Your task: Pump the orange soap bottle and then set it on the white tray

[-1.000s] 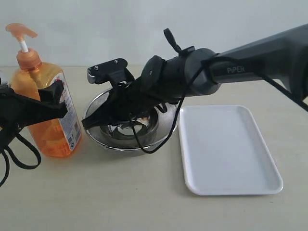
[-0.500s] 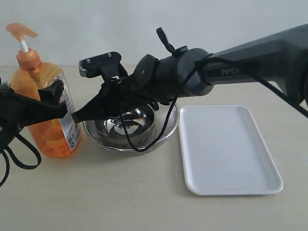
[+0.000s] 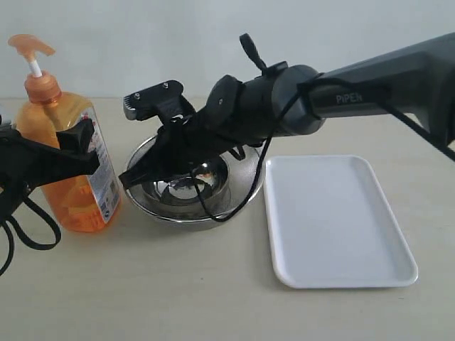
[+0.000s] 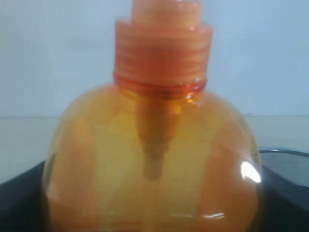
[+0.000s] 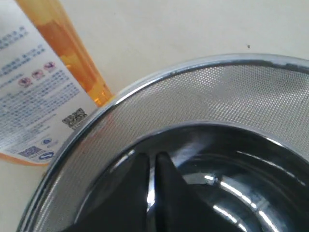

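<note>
The orange soap bottle stands upright at the table's left, its pump head raised. My left gripper is shut on the bottle's body, one black finger crossing the label. In the left wrist view the orange soap bottle fills the picture, with dark fingers at both sides. My right gripper reaches across the middle and hangs over a steel mesh bowl, a little right of the bottle and not touching it. Its fingers are together with nothing between them. The white tray lies empty at the right.
The steel mesh bowl sits between the bottle and the tray, close to both. The bottle's label shows just beyond the bowl's rim in the right wrist view. The right arm spans above the tray's far end.
The right gripper swung left and up toward the bottle, then came back right and down over the bowl. The left gripper and the bottle have not moved.
</note>
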Controlling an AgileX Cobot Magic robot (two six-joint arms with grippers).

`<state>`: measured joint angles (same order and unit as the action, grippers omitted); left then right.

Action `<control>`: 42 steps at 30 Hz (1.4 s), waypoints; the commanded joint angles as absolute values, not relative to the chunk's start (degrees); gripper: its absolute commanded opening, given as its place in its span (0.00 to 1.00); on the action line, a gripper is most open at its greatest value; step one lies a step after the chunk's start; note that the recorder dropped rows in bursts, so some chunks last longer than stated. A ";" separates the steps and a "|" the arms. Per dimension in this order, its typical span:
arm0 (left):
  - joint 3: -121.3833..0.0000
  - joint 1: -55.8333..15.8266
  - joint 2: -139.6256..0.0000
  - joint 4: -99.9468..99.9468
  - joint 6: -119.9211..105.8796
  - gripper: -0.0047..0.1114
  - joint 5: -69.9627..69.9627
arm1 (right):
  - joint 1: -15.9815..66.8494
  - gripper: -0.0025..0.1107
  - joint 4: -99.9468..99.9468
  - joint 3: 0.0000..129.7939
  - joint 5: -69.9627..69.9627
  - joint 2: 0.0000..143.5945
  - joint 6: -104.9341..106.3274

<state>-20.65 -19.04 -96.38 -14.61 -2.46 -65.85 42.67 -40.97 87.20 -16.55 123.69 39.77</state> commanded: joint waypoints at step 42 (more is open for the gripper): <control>-21.37 -18.94 -95.85 -14.47 -2.60 0.08 -68.74 | 38.03 0.02 -37.01 72.91 -18.70 99.43 37.94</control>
